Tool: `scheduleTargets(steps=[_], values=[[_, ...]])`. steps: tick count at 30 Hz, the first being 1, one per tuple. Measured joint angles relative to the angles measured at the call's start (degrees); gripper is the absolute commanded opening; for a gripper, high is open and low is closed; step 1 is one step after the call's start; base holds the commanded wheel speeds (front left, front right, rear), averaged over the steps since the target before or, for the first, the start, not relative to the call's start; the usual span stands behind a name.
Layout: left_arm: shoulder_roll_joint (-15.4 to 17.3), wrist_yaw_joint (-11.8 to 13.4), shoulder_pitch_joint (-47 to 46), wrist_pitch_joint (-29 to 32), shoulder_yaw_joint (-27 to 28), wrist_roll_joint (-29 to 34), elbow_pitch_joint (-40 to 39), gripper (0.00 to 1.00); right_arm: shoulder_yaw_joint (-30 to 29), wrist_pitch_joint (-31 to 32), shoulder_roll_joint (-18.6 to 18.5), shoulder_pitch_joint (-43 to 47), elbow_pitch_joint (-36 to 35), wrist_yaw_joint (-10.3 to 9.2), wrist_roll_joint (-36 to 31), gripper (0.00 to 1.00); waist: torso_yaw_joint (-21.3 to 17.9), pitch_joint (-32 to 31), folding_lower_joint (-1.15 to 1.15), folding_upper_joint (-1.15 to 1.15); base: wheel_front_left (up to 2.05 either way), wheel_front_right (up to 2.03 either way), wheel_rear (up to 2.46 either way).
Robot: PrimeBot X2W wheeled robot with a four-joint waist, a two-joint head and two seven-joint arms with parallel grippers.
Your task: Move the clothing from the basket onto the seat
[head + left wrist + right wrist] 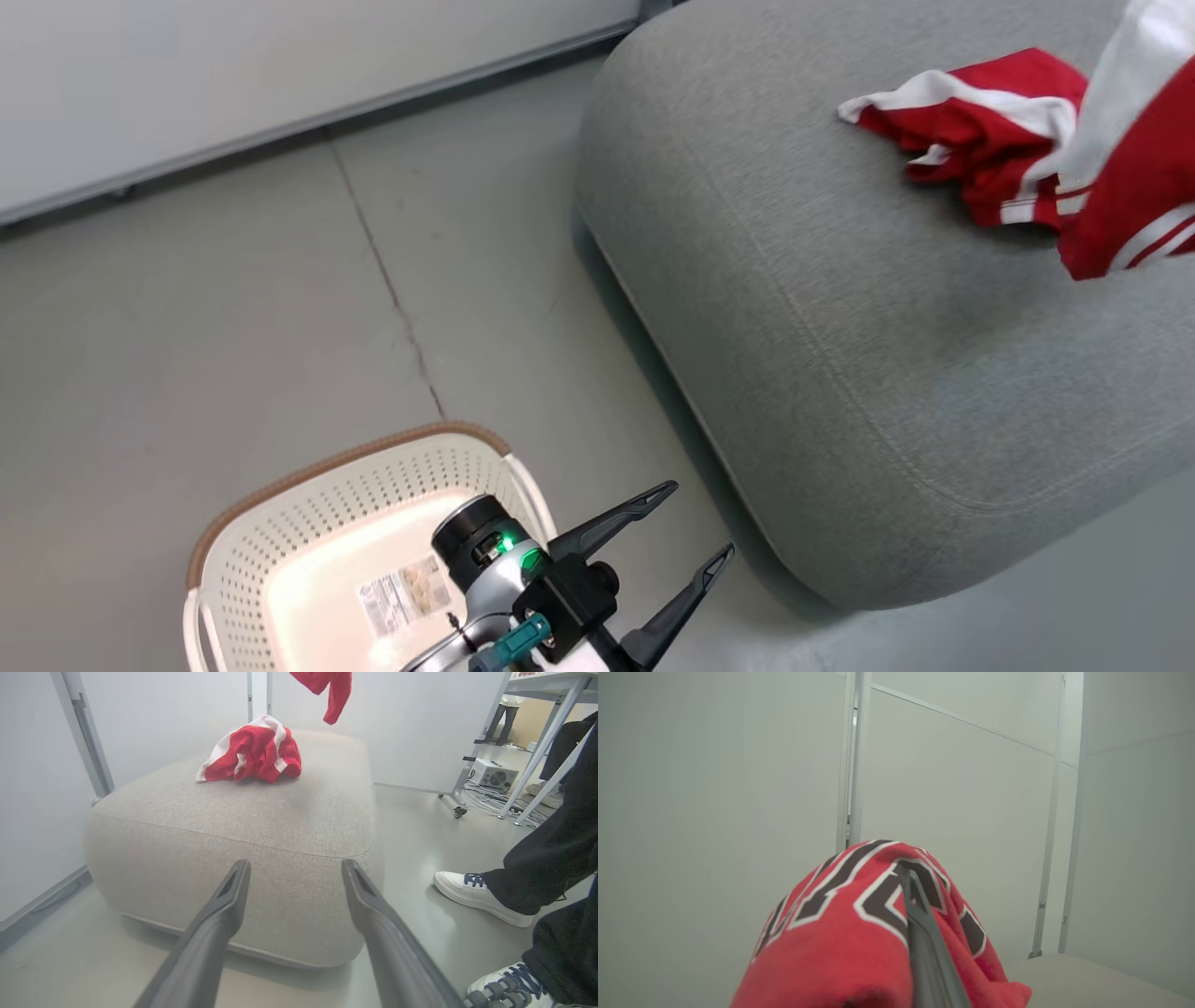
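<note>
Seat (840,327) — jersey (971,131) lying | right fingers (924,933) — pinching second jersey (831,952)

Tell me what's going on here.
The robot's right gripper is shut on a red jersey, held above the seat, where another jersey already lies. Its left gripper hangs open near the basket, whose visible floor holds no clothing. The transfer looks nearly done.
</note>
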Motion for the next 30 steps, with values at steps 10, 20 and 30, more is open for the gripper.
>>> scheduleTargets(steps=[10,20,30], values=[[1.93,0.00,-5.96,-0.01,-3.74,0.15,0.40,1.00,-1.91,0.00,-8.58,-17.36,14.12,0.00,1.09,0.00,5.20,8.84,0.00,0.00,0.00,0.00,0.00],[3.46,0.00,-10.85,0.00,-6.91,0.25,0.53,1.00,-2.88,0.00,-12.16,-27.32,33.98,0.00,-3.90,0.00,10.28,17.41,0.00,0.00,0.00,0.00,0.00],[3.75,0.00,-12.13,0.00,-6.03,0.87,0.10,1.00,-9.04,-0.01,-13.22,-33.00,51.14,0.00,-10.15,0.00,14.31,22.96,0.00,0.00,0.00,0.00,0.00]])
